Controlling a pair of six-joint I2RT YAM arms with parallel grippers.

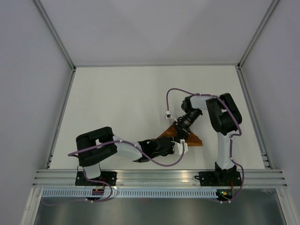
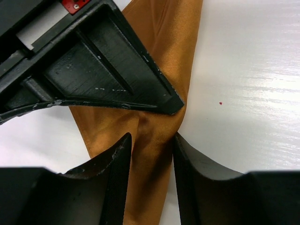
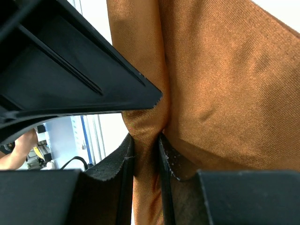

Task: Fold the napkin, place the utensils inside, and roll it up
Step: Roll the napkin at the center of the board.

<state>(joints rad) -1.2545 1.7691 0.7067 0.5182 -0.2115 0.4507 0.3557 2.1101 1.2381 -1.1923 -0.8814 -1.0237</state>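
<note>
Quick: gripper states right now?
Left gripper: closing on the orange-brown cloth napkin.
Right gripper: closed on a fold of the same napkin.

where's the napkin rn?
Top view: right of table centre, near the front edge, napkin bunched where the left pincer and right pincer meet, the right gripping it, the left still closing on it.

Soft, even overhead light floods the matte white tabletop (image 1: 117, 103) in the top view, with only faint shadows beneath the arms. At the left wrist, glare streaks the tabletop and the orange-brown fabric napkin (image 2: 164, 47) gleams like satin. Close black plastic fingers (image 2: 112, 183) sit dark and soft-focused. The right wrist view shows the napkin's weave crisply.
</note>
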